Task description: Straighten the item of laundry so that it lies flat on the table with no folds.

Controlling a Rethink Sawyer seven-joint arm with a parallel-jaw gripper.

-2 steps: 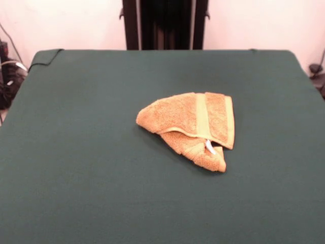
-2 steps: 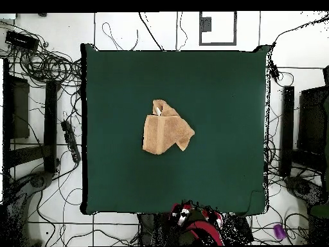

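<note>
The item of laundry [image 1: 190,124] is an orange-tan terry towel lying crumpled near the middle of the table [image 1: 76,152]. It is folded over itself into a rough wedge, with a paler woven band across the top layer and a small white tag at the near fold. In the overhead view the item of laundry [image 2: 166,128] sits slightly left of the table's [image 2: 225,96] centre, with a flap bunched at its upper end. The red and black arm [image 2: 196,222] is drawn back over the base, beyond the table's bottom edge. An open gripper can be made out on it.
Dark green cloth surrounds the towel on all sides. A black pedestal column [image 1: 165,24] stands behind the far edge. Cables [image 2: 45,64] and black stands [image 2: 286,128] lie on the floor around the table.
</note>
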